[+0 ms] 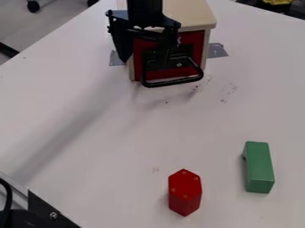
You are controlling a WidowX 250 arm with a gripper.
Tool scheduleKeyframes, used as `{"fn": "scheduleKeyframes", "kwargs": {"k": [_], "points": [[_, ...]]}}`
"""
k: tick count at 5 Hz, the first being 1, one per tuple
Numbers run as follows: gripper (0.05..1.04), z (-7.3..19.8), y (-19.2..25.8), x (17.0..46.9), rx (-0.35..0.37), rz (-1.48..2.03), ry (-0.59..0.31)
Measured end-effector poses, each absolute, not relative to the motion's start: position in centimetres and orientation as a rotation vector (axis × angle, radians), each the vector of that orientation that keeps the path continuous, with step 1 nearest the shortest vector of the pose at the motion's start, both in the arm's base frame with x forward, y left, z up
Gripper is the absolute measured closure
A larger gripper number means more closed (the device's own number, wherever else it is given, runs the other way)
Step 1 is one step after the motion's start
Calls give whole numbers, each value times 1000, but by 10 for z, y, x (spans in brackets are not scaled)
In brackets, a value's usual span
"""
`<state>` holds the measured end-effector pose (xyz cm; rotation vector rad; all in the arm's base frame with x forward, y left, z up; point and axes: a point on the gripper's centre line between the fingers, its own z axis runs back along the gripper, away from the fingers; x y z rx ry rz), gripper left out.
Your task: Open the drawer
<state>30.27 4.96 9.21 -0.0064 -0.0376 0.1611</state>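
Observation:
The black gripper [145, 54] hangs at the top of the view, in front of the drawer box, with its fingers apart. Behind it is the red drawer front [140, 67], set in a light wooden box [189, 12] and looking closed. A black loop handle [174, 82] sticks out from the drawer's face, low and to the right of the gripper. The gripper covers part of the drawer front; whether it touches the handle I cannot tell.
A red hexagonal block [184, 192] stands near the white table's [89, 120] front. To its right lies a green block [258, 167]. Grey tape [217, 50] shows beside the box, and dark metal hardware [47, 213] sits at the lower left.

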Motion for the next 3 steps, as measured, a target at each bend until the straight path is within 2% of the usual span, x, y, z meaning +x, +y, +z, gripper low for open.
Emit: {"fn": "scheduleKeyframes", "kwargs": {"k": [1, 3], "points": [[84, 83, 49, 300, -9, 161, -7], [84, 78, 41, 309, 34, 42, 0]]}}
